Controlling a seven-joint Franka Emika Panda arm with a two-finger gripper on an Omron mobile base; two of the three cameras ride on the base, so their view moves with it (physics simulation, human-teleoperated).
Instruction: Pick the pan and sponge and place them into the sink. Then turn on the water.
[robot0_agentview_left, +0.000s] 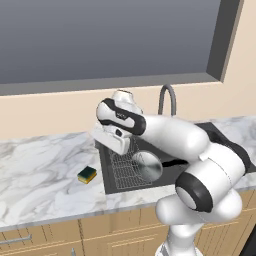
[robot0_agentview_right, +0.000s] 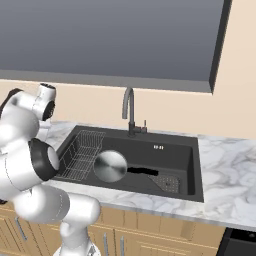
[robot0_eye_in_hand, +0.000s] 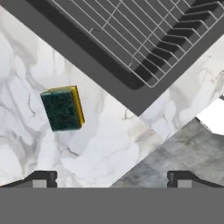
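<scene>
The round silver pan (robot0_agentview_left: 146, 166) (robot0_agentview_right: 110, 166) lies in the dark sink (robot0_agentview_right: 190, 165) (robot0_eye_in_hand: 100, 65), its black handle (robot0_agentview_right: 142, 171) pointing right. The sponge (robot0_agentview_left: 87, 174) (robot0_eye_in_hand: 62, 108), green top up, rests on the marble counter left of the sink. My gripper (robot0_agentview_left: 109, 142) (robot0_eye_in_hand: 111, 177) hangs open above the counter's front edge by the sink's left corner, nothing between its fingers; the sponge sits up and to the left in the hand view. The faucet (robot0_agentview_left: 167, 97) (robot0_agentview_right: 129, 112) stands behind the basin, with no stream falling from it.
A wire rack (robot0_agentview_left: 122, 167) (robot0_agentview_right: 82, 152) (robot0_eye_in_hand: 144, 35) fills the sink's left side, next to the pan. A drain strainer (robot0_agentview_right: 167, 182) sits at the right of the basin. Marble counter (robot0_agentview_left: 40, 170) stretches left; grey floor (robot0_eye_in_hand: 175, 148) shows past its front edge.
</scene>
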